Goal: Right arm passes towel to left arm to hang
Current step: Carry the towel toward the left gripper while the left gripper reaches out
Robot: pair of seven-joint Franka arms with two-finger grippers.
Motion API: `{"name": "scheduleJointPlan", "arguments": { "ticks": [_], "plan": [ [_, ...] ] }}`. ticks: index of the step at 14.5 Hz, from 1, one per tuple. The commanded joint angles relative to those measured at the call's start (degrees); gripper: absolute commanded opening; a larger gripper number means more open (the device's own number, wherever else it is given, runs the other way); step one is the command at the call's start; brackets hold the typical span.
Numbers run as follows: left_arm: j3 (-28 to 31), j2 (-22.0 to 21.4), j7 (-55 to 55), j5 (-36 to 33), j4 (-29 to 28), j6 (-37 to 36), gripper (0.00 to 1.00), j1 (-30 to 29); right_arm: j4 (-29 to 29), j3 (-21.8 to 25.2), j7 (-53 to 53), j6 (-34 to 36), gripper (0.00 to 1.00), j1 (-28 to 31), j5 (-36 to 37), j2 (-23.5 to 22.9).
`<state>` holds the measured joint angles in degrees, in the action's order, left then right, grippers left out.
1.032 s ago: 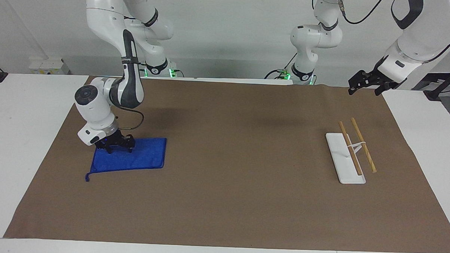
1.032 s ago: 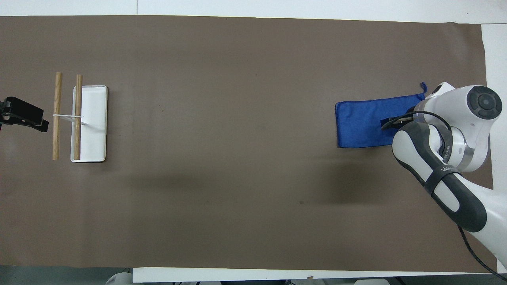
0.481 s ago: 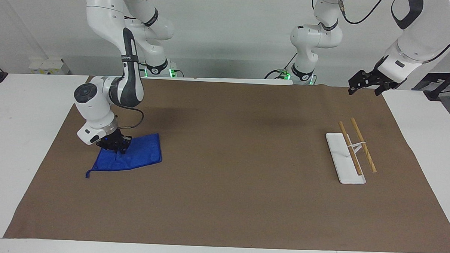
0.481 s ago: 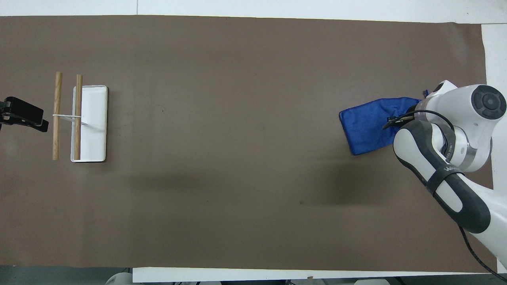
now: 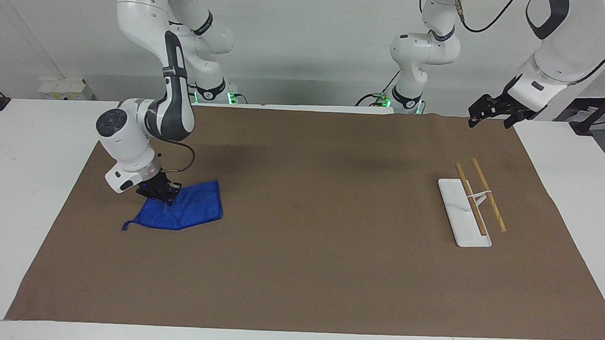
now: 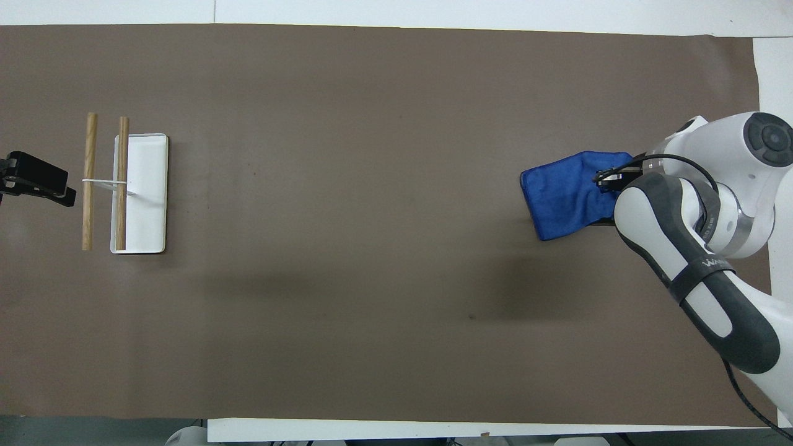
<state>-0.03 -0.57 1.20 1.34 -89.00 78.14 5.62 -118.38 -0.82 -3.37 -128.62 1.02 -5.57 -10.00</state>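
Note:
The royal-blue towel (image 5: 183,211) (image 6: 567,195) lies bunched on the brown mat at the right arm's end of the table, its upper edge lifted, its thin loop tail (image 5: 127,227) trailing on the mat. My right gripper (image 5: 158,194) (image 6: 610,179) is shut on that raised edge of the towel. My left gripper (image 5: 490,114) (image 6: 37,183) waits open in the air over the mat's edge at the left arm's end, beside the rack and holding nothing.
A white-based rack (image 5: 464,213) (image 6: 139,192) with two wooden rails (image 5: 489,194) (image 6: 90,179) stands at the left arm's end. A brown mat (image 5: 320,231) covers most of the white table.
My right gripper closed on the towel's edge and rose a little. The flat towel is now bunched and partly lifted. The left arm has not moved.

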Motion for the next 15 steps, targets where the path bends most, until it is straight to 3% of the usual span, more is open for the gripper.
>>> {"name": "scheduleJointPlan", "arguments": {
  "ticks": [1,4,6,8,12,15],
  "plan": [
    [0.2,-1.3,0.5,0.2,-1.7,1.2,1.00,0.0,3.8,-6.2,-13.9,6.8,0.00,0.2,-0.4,2.8],
    [0.1,-1.2,0.9,-0.2,-1.7,1.8,1.00,-1.0,9.9,-11.5,-30.9,12.0,0.00,-2.7,-0.4,2.8],
    [0.3,-1.2,2.0,-0.2,-1.8,1.4,1.00,-1.5,12.7,-16.1,-41.9,11.9,0.00,-3.0,-0.4,1.9],
    [0.1,-1.7,16.7,0.9,-3.7,3.8,1.00,-1.6,14.6,-21.0,-52.1,9.0,0.00,-3.1,-1.5,0.6],
    [0.1,-7.1,44.7,12.3,-16.4,17.2,1.00,-0.9,16.6,-26.1,-68.5,-0.6,0.00,-6.9,-3.9,-2.0],
    [-0.4,-7.9,64.1,19.9,-21.5,24.2,1.00,-0.7,19.6,-30.1,-78.1,-6.6,0.00,-8.0,-7.6,-4.3]
  ]
}}
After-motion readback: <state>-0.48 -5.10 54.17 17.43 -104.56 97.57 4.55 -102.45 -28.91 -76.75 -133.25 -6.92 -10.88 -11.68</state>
